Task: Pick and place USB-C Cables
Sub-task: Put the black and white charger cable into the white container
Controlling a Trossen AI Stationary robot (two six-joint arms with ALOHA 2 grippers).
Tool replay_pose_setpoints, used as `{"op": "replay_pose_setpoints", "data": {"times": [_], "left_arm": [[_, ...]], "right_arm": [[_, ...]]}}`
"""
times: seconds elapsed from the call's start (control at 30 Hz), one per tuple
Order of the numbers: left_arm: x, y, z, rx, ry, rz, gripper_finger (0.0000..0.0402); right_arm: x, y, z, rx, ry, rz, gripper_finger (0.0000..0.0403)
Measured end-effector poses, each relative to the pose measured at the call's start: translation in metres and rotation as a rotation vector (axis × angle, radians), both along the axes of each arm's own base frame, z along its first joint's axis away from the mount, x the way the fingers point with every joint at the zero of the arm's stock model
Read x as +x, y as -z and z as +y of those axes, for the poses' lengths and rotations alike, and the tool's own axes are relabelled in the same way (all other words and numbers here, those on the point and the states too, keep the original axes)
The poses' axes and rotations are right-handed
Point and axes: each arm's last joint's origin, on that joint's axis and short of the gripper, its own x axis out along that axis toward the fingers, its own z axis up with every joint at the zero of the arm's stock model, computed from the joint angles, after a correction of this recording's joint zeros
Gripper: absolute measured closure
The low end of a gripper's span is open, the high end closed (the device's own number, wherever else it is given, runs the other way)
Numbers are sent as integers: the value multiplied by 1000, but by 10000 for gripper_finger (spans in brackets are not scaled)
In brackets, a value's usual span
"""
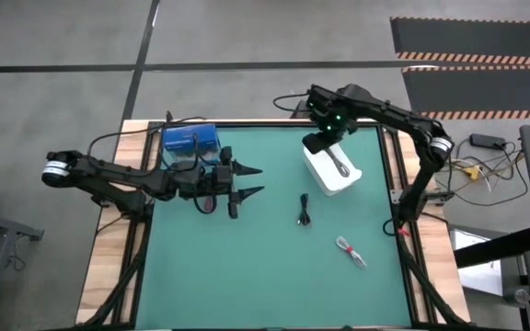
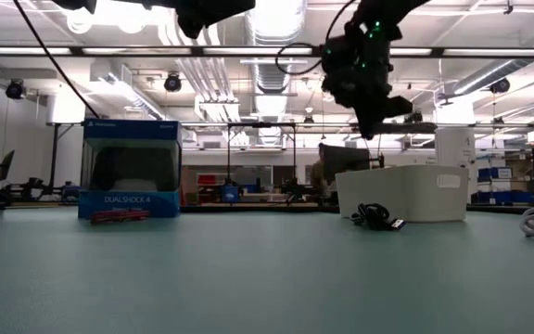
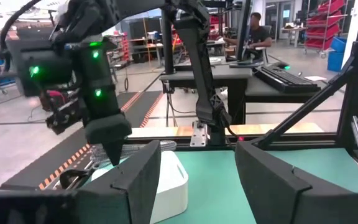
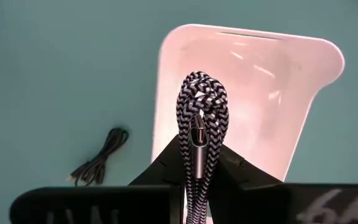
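**A:** ok so going left to right, top-down view. The left gripper (image 1: 250,181) sits over the mat at about 9 o'clock from the table's middle, its fingers (image 1: 249,170) partly open and holding nothing. Right behind that arm there's the blue box (image 1: 190,141) at the table's far-left corner, roughly 10 o'clock. In the low view a red cable (image 2: 119,215) lies on the mat just in front of that box.

**B:** and the rest of the cables?

**A:** The black cable (image 1: 305,211) lies flat near the centre of the green mat (image 1: 247,276). The white-and-red cable (image 1: 350,250) is at about 4 o'clock from it, well apart. Then the white bin (image 1: 332,167) sits at around 1 o'clock.

**B:** right arm doing anything?

**A:** yep. The right gripper (image 1: 325,138) hangs above the bin's far end, fingers pinched together on the silver-grey cable (image 4: 199,134). In the right wrist view that braided loop sticks up between the pads, with the bin directly below it.
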Motion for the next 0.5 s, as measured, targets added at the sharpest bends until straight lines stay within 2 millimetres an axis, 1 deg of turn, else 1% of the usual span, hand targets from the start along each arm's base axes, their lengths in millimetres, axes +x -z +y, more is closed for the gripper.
{"op": "replay_pose_setpoints", "data": {"times": [0.23,0.5], "left_arm": [[0,1,0,-1,1,9,210],[0,4,0,2,2,42,210]], "right_arm": [[3,18,-9,45,53,60,376],[8,30,-13,47,88,104,376]]}}
